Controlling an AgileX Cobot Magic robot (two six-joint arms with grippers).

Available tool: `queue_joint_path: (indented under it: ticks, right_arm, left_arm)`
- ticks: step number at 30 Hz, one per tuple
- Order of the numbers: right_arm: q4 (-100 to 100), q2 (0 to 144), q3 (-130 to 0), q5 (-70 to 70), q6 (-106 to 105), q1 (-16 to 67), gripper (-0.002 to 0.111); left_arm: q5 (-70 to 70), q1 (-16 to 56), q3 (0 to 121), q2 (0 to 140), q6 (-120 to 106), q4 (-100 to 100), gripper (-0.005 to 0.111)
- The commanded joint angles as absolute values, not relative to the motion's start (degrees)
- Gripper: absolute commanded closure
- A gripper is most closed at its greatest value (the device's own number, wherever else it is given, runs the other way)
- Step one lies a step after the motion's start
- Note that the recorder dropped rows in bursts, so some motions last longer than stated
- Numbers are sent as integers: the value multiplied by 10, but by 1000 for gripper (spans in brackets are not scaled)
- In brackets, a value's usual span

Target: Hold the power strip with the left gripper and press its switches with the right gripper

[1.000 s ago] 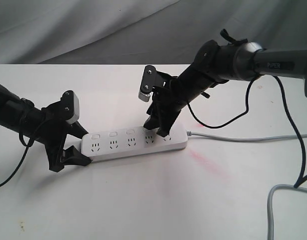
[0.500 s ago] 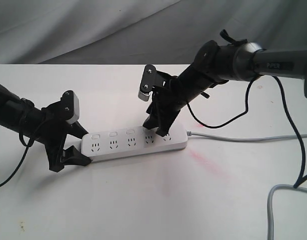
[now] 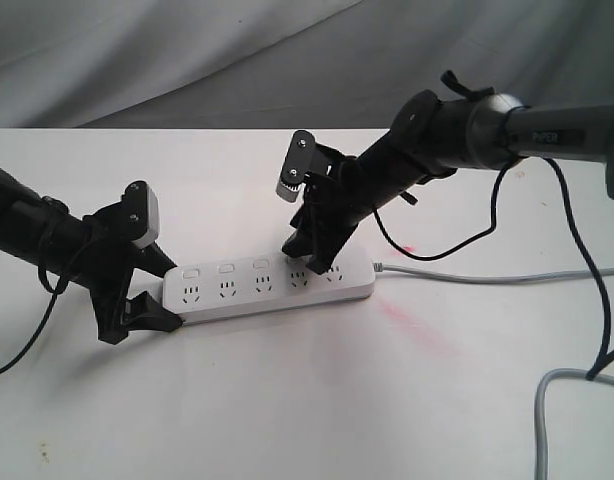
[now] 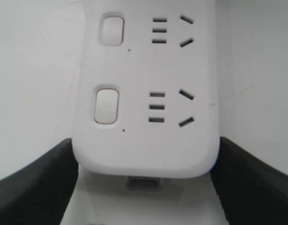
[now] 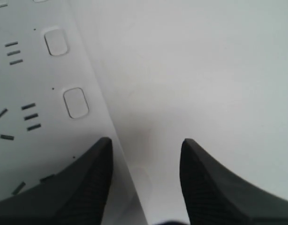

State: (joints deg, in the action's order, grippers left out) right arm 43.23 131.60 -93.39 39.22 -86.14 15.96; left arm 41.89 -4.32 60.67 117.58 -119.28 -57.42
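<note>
We saw the power strip lying mid-frame on the white table, its left end clamped by the left pincer. The right pincer — fingers slightly parted, holding nothing — stood over the strip's right part by the switches; contact we could not tell.

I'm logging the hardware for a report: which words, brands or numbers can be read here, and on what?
"PIPER": white letters on the grey tube of the black right arm.
Faint mark on a small white rocker button of the long white plastic power strip: too faint to read.
No other text.
</note>
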Motion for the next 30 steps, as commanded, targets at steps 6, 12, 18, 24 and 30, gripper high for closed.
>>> queue_joint_path:
  ticks: [6, 12, 18, 24, 30]
  right_arm:
    - [398, 1332, -890, 375, -897, 154, 65]
    - [403, 1336, -887, 377, -899, 154, 65]
    - [441, 1265, -887, 366, -899, 154, 65]
    - [434, 1234, -884, 385, -897, 137, 65]
    - [437, 1235, -844, 338, -918, 129, 65]
  left_arm:
    - [418, -40, 609, 1174, -1190, -581, 52]
    - [418, -40, 609, 1174, -1190, -581, 52]
    - [418, -40, 609, 1174, -1189, -581, 52]
    - [418, -40, 609, 1174, -1190, -581, 52]
    - [418, -40, 609, 1174, -1190, -581, 52]
